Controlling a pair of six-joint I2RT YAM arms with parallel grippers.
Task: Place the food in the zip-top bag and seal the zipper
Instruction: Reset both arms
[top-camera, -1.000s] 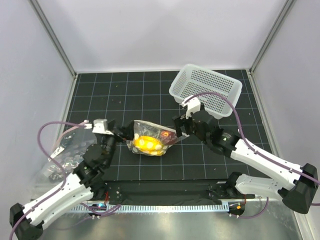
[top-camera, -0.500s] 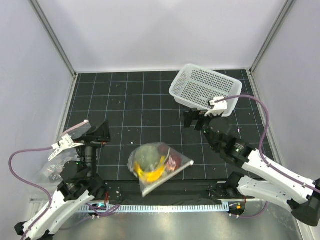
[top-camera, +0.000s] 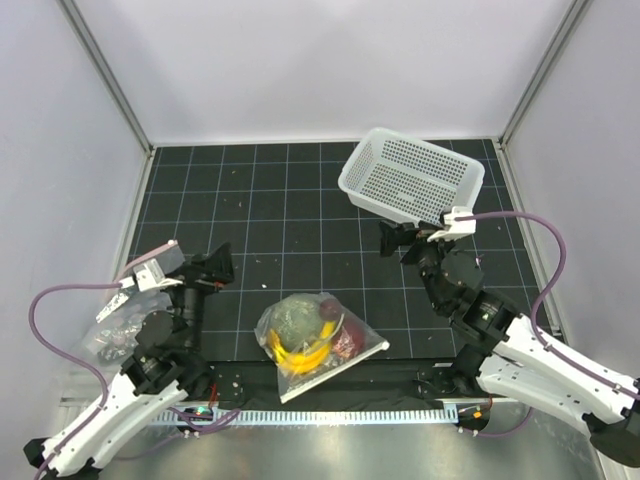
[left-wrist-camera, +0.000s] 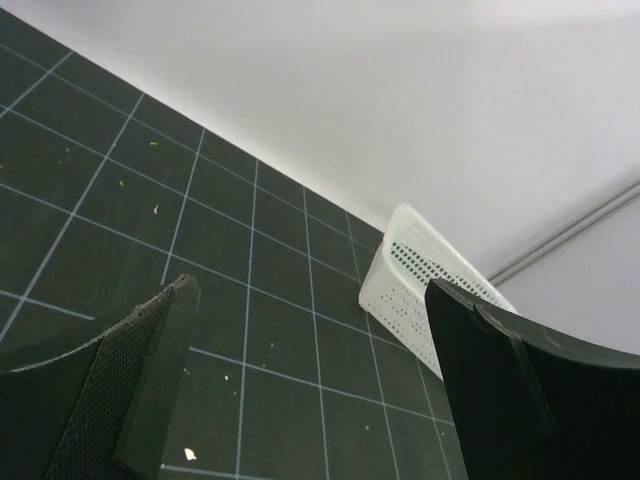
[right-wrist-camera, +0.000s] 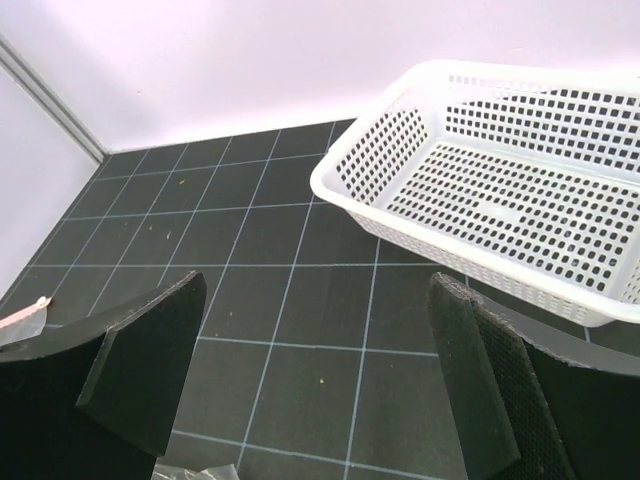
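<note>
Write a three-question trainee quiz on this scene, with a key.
1. True or false: the bag lies inside the basket.
2. Which is open? A. left claw only; B. right claw only; C. both.
3. Fill in: the yellow fruit in the bag is a ____.

Key: 1. False; it lies on the mat, apart from the basket. 2. C. 3. banana.

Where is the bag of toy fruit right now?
Top view: the zip-top bag lies at the mat's near edge, between the left arm and right arm.
</note>
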